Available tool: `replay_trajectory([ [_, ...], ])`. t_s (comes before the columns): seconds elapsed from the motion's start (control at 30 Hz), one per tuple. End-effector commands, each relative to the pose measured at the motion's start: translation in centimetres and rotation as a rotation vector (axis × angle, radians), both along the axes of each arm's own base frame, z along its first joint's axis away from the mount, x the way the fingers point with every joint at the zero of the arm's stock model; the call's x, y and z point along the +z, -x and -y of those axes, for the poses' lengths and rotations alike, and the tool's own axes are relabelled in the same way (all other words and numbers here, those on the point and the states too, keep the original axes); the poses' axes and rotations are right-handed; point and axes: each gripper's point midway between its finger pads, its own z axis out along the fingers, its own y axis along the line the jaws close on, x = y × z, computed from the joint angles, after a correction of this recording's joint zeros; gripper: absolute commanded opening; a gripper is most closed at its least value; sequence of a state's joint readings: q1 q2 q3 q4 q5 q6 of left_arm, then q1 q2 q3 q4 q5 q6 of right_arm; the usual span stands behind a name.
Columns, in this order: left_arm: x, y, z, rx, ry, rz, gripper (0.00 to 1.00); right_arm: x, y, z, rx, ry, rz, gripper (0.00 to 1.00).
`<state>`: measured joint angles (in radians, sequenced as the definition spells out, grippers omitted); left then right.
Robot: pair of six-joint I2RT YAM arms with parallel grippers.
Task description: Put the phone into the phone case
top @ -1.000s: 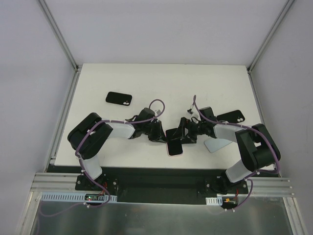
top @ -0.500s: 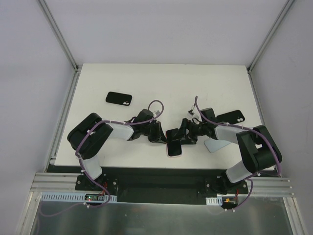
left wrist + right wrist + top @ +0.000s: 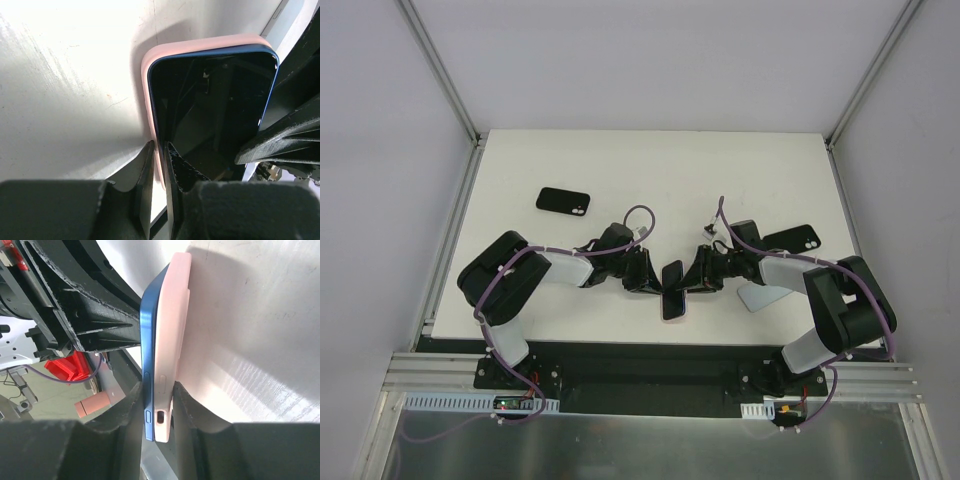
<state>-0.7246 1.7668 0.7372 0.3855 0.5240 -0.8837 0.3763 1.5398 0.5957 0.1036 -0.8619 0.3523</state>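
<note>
A blue-edged phone [image 3: 148, 340] with a dark screen [image 3: 210, 110] lies against a pink phone case [image 3: 172, 315], its top corner inside the case rim [image 3: 150, 65]. The pair sits tilted near the table's front middle [image 3: 672, 291]. My left gripper [image 3: 160, 155] is shut thinly on the case's side wall, coming in from the left [image 3: 650, 281]. My right gripper [image 3: 157, 390] is shut on phone and case together, one finger on the screen side and one behind the case, reaching in from the right [image 3: 691, 281].
A black case [image 3: 564, 201] lies at the back left of the white table [image 3: 650, 170]. Another black case [image 3: 792, 238] lies behind the right arm, and a pale flat piece [image 3: 761, 296] lies under its forearm. The table's front edge is close to the phone.
The right jaws have closed from wide open onto the phone and case. The pair has tipped from lying flatter to a tilt. The left grip is unchanged.
</note>
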Motion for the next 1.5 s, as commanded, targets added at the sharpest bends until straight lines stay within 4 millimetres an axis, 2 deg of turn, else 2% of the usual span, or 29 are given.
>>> replay_trajectory([
  [0.0,0.1,1.4,0.6,-0.055,0.027,-0.023,0.12,2.9,-0.7,-1.5,0.061,-0.110,0.081,0.21],
  [0.13,0.1,1.6,0.5,-0.058,0.025,-0.022,0.12,2.7,-0.8,-1.5,0.060,-0.107,0.073,0.11],
  [0.27,0.1,1.5,0.6,-0.056,0.027,-0.023,0.13,2.3,-0.9,-1.4,0.047,-0.091,0.058,0.09],
  [0.33,0.1,1.6,0.6,-0.059,0.027,-0.025,0.13,2.1,-1.0,-1.3,0.040,-0.080,0.052,0.14],
  [0.37,0.1,1.5,0.6,-0.059,0.027,-0.026,0.13,1.9,-1.1,-1.2,0.033,-0.070,0.052,0.19],
  [0.4,0.0,1.6,0.5,-0.057,0.025,-0.027,0.12,1.7,-1.0,-1.2,0.031,-0.062,0.046,0.29],
  [0.47,-0.1,1.6,0.5,-0.057,0.022,-0.031,0.12,1.4,-1.0,-1.0,0.027,-0.047,0.047,0.34],
  [0.57,0.1,1.5,0.6,-0.058,0.025,-0.029,0.13,1.2,-1.0,-0.9,0.024,-0.033,0.040,0.27],
  [0.6,0.1,1.5,0.6,-0.058,0.026,-0.024,0.13,1.1,-1.0,-0.8,0.027,-0.027,0.045,0.17],
  [0.7,0.7,1.3,0.6,-0.067,0.033,-0.009,0.14,0.6,-0.8,-0.3,0.040,0.022,0.061,0.01],
  [0.77,1.4,1.1,0.4,-0.069,0.026,0.002,0.15,0.7,-1.5,0.2,0.035,0.076,0.090,0.01],
  [0.8,1.6,0.8,0.2,-0.070,0.021,0.019,0.16,0.5,-0.9,0.6,0.047,0.105,0.070,0.02],
  [0.93,2.8,0.0,-1.0,-0.052,-0.007,0.062,0.22,1.7,-1.1,0.9,0.076,0.121,0.126,0.01],
  [1.0,3.6,-0.4,-1.9,-0.038,-0.009,0.087,0.28,2.2,-1.2,0.9,0.078,0.116,0.136,0.01],
  [1.07,4.6,-0.7,-2.6,-0.025,0.010,0.120,0.30,3.2,-1.1,0.8,0.088,0.097,0.157,0.01],
  [1.13,5.7,-0.6,-3.0,-0.042,0.036,0.162,0.34,5.2,-1.2,0.4,0.086,0.056,0.199,0.01],
  [1.2,8.0,-0.6,-3.2,-0.062,0.117,0.238,0.40,7.3,-1.2,0.0,0.090,-0.002,0.236,0.01],
  [1.27,10.7,1.2,-3.1,-0.148,0.256,0.261,0.43,10.3,-1.0,-0.4,0.095,-0.067,0.312,0.02],
  [1.37,14.2,2.6,-2.8,-0.235,0.377,0.317,0.53,13.8,-0.7,-0.4,0.085,-0.127,0.429,0.02],
  [1.47,16.1,3.3,-2.9,-0.270,0.427,0.371,0.59,17.4,0.1,-0.7,0.089,-0.215,0.522,0.01],
])
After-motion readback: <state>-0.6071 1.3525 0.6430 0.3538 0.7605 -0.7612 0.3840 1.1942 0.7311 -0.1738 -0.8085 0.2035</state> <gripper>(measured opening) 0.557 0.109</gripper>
